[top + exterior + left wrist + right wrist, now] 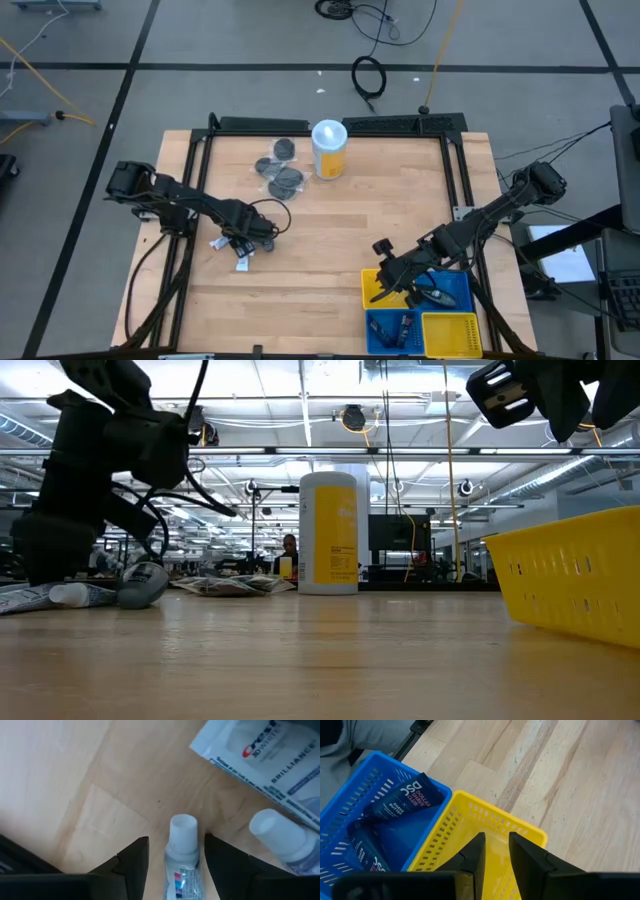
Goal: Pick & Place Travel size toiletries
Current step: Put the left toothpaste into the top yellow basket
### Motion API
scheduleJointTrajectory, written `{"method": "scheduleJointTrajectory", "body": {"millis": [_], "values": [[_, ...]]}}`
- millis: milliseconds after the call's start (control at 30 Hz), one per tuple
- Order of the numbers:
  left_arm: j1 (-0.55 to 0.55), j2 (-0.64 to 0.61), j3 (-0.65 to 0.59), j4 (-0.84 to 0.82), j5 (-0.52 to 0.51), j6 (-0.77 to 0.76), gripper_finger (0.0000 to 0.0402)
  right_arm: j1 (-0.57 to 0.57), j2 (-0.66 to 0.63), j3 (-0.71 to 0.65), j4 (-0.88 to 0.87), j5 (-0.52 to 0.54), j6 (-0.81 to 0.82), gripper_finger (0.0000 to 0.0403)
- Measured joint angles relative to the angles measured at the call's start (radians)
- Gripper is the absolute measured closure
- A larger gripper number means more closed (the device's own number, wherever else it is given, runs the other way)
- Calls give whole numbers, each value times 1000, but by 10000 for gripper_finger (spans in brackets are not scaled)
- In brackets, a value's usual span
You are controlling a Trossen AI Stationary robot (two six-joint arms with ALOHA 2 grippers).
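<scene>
A small white-capped tube (182, 851) lies flat on the wood. My left gripper (176, 839) points down over it, open, with one finger on each side of its cap end; I see no touch. A larger white toothpaste tube (260, 755) lies beside it. In the high view this gripper (243, 245) is at the table's left, among the white tubes (218, 243). Grey round packets (280, 168) lie at the far side. My right gripper (496, 836) hangs over the yellow basket (470, 815), slightly open and empty. Dark blue sachets (405, 797) lie in the blue basket (350, 805).
A tall yellow-and-white canister (329, 148) with a white lid stands at the far middle, next to the grey packets. Yellow and blue baskets (450, 335) fill the near right corner. A black frame (455, 150) runs along the table's sides. Bare wood lies in the middle.
</scene>
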Motion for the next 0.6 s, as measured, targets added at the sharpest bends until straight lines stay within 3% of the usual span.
{"method": "scheduleJointTrajectory", "body": {"millis": [600], "values": [[19, 2, -20, 72, 6, 85, 272, 0, 0, 0, 11, 0, -6, 327]]}}
